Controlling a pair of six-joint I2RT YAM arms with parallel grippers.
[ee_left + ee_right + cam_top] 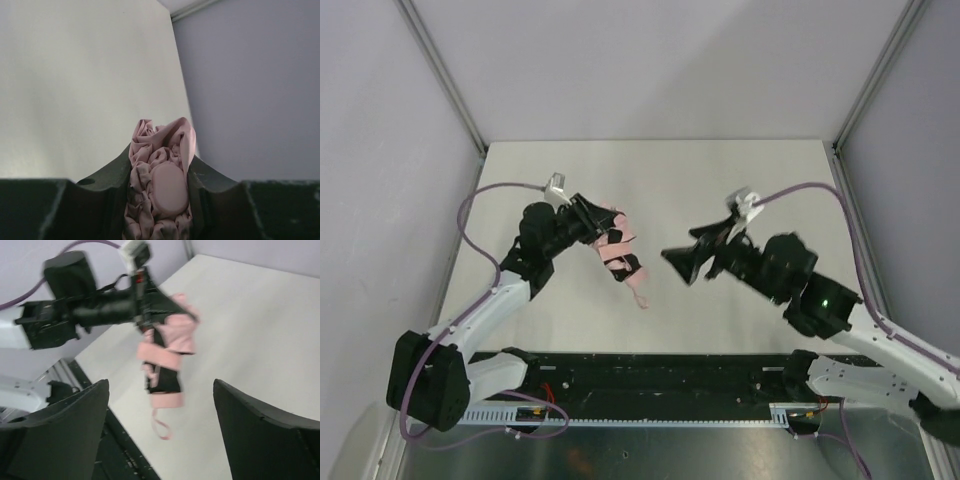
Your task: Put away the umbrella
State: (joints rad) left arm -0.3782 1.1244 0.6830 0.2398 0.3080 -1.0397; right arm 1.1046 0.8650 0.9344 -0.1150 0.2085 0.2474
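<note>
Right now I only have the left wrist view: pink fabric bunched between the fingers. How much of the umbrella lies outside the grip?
Observer: Most of it. The left gripper clamps the umbrella near its upper end, and the rest hangs below.
Operator: Is the wrist strap tucked in?
Observer: No. The strap loop dangles free from the lower end.
Operator: And the other arm?
Observer: The right gripper is open. It points at the umbrella and is apart from it.
</note>
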